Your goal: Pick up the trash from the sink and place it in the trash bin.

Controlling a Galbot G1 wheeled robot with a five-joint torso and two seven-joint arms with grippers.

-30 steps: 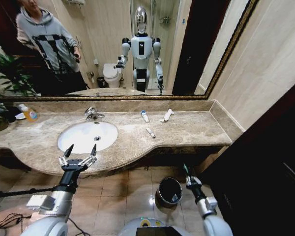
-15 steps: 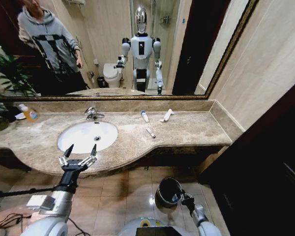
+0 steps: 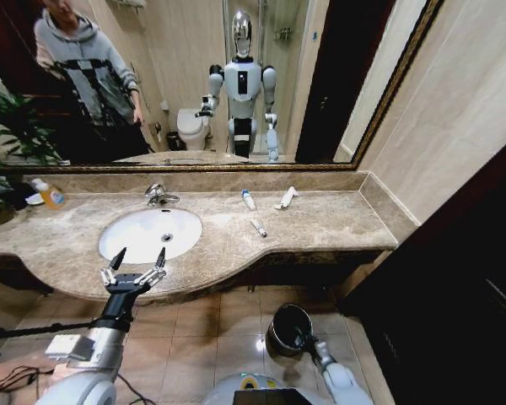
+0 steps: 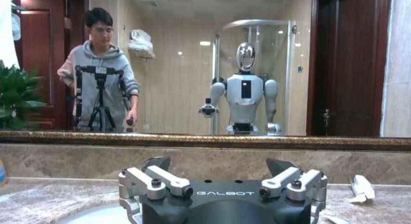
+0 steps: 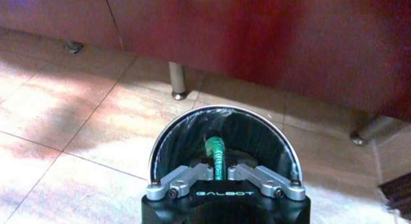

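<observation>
Left gripper [image 3: 135, 272] parked at the countertop [image 3: 320, 221] edge by the sink [image 3: 149, 234], fingers spread, empty. Drop step in hand — right gripper [image 5: 219, 172] clamped on a dark green tube [image 5: 214, 151], poised over the trash bin [image 5: 168, 137]. Next move calls for release — more tubes [image 3: 258, 228] wait on the countertop.

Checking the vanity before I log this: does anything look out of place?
Three white tubes lie scattered on the countertop right of the sink. Nothing looks spilled or broken.
</observation>
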